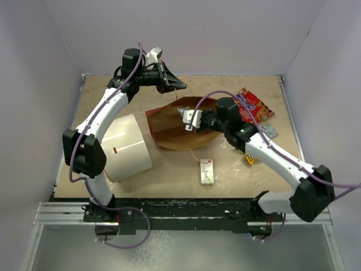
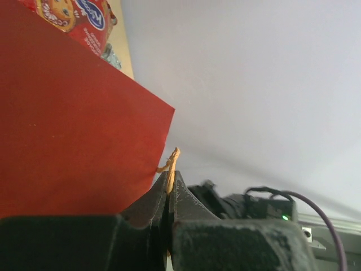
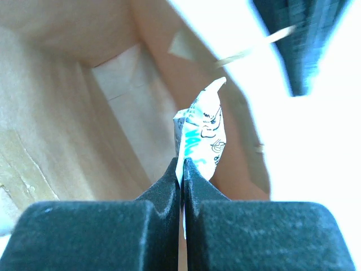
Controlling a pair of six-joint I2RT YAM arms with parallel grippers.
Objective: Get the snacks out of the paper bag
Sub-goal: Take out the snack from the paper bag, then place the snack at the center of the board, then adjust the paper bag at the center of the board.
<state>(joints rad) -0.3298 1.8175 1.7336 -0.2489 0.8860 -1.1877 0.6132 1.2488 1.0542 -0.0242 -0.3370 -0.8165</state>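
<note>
The paper bag (image 1: 169,131) stands upright in the middle of the table, red outside (image 2: 73,124), brown kraft inside (image 3: 62,113). My left gripper (image 1: 179,86) is shut on its thin twisted handle (image 2: 172,161) and holds it up at the bag's far edge. My right gripper (image 1: 184,114) is at the bag's mouth, shut on a pale blue and white wrapper (image 3: 204,132). The red cookie bag (image 1: 252,105) lies on the table right of the paper bag and also shows in the left wrist view (image 2: 73,14). A small shiny packet (image 1: 269,131) and a yellow candy pack (image 1: 250,160) lie by my right arm.
A big white cylinder (image 1: 127,147) lies on its side left of the paper bag, next to my left arm. A small flat white-and-green box (image 1: 206,171) lies near the front edge. White walls enclose the table on three sides.
</note>
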